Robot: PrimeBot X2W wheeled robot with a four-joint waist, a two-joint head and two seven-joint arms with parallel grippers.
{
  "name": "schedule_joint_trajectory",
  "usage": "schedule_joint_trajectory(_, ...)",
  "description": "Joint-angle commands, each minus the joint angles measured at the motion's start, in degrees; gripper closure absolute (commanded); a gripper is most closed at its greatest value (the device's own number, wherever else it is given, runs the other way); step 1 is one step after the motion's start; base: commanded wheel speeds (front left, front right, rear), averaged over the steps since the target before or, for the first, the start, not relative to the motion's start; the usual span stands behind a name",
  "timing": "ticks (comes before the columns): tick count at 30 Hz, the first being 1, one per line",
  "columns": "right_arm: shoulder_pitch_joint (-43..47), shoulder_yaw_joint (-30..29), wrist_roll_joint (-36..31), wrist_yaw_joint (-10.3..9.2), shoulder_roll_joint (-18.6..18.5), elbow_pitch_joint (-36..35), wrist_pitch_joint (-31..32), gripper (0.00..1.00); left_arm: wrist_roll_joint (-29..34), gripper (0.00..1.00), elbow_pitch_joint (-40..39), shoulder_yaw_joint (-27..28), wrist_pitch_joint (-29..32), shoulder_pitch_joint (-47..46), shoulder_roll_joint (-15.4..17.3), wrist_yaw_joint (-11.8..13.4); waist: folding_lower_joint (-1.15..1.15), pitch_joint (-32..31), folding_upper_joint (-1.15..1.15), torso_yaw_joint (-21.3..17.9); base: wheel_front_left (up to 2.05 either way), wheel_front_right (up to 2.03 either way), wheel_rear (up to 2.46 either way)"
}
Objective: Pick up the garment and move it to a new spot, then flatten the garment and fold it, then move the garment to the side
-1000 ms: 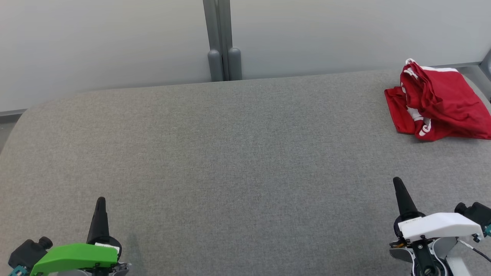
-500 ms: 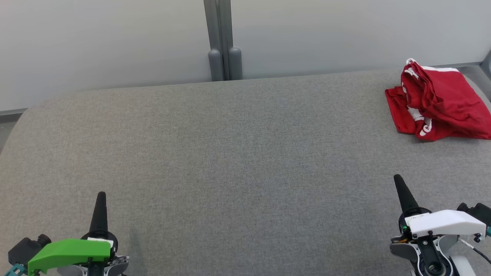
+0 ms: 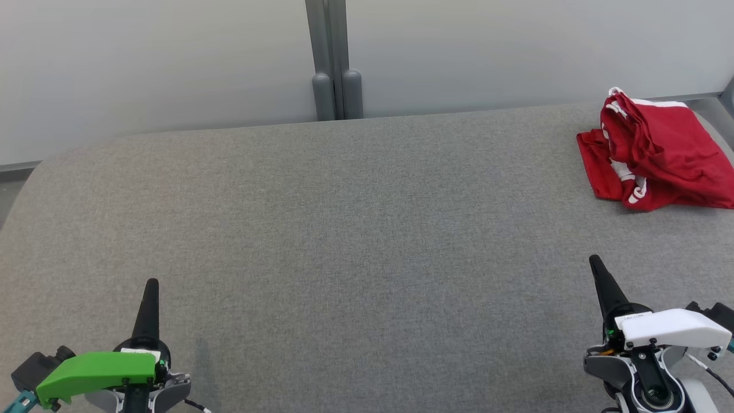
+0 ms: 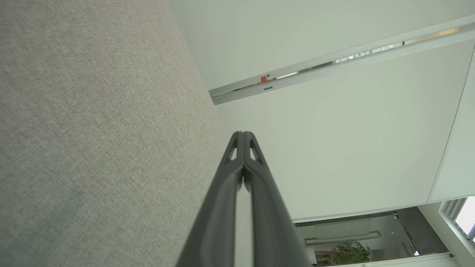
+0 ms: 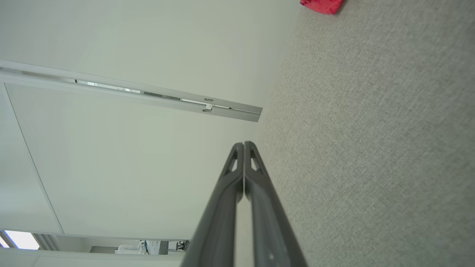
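The garment is a red piece of clothing with white trim, lying crumpled at the far right of the grey table; a red corner of it shows at the top of the right wrist view. My left gripper stands shut at the lower left under its green cover, holding nothing, fingertips pressed together. At the lower right my right gripper is shut and empty under its white cover, its tips meeting. It lies well in front of the garment, apart from it.
A pale partition wall runs behind the table, with a grey post at its middle. The table's left end curves away at the corner. Wide bare grey cloth lies between the two grippers.
Both grippers have slid a little forward over the table, fingertips further up the head view, the left more than the right. The garment has not moved.
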Motion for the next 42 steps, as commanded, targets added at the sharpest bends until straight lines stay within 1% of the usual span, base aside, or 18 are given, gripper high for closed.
schedule_joint_trajectory(1, -0.67, -0.26, 1.31, 0.02, -0.04, -0.13, 0.41, 1.0, -1.26, 1.0, -0.41, 0.35, 0.43, -1.09, 0.08, 0.06, 0.0, 0.01, 0.0, 0.01, 0.0, 0.0, 0.0)
schedule_joint_trajectory(35, -1.56, -1.84, 15.07, 0.0, 0.3, 0.18, 4.12, 1.0, -15.32, 1.0, -0.22, 0.81, 4.18, -2.9, -0.05, 0.08, 0.0, 0.2, 0.0, 0.25, 0.0, 0.0, 0.0)
schedule_joint_trajectory(42, -1.53, -1.84, 14.84, 0.0, 0.31, 0.18, 4.13, 1.0, -14.97, 1.0, -0.21, 0.79, 4.17, -2.78, -0.05, 0.08, 0.0, 0.2, 0.0, 0.25, 0.0, 0.0, 0.0)
